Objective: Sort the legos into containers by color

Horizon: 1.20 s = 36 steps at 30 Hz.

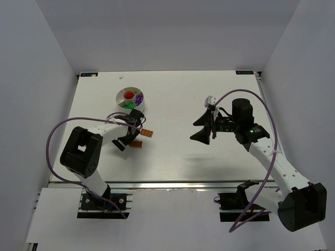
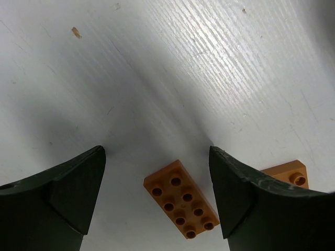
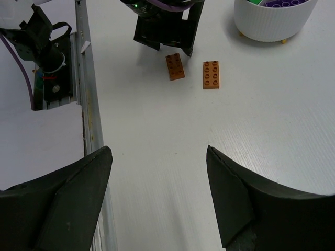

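Observation:
Two flat orange plates lie on the table just right of my left gripper. One plate lies on the table between its open fingers, untouched. The other plate is partly hidden behind the right finger. They also show from above, the nearer plate and the farther plate, and in the right wrist view, one plate beside the other. The round white dish holds red, purple and green pieces in separate compartments. My right gripper is open and empty, well right of the plates.
The dish's white wall shows at the top right of the right wrist view. The table's metal front rail and a left arm base lie to the left there. White walls enclose the table.

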Each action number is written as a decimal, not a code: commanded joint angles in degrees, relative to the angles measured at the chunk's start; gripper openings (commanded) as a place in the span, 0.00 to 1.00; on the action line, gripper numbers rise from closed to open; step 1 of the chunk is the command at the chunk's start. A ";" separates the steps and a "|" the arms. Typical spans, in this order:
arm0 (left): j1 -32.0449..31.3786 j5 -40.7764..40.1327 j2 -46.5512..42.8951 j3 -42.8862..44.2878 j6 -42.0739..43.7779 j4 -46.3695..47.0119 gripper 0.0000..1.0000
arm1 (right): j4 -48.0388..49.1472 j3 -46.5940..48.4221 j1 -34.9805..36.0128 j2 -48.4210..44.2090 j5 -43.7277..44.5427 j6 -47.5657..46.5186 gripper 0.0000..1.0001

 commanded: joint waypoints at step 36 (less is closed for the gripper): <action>-1.77 -1.03 2.56 3.73 1.51 -2.12 0.80 | 2.76 -1.16 -1.86 -1.29 -3.94 2.34 0.78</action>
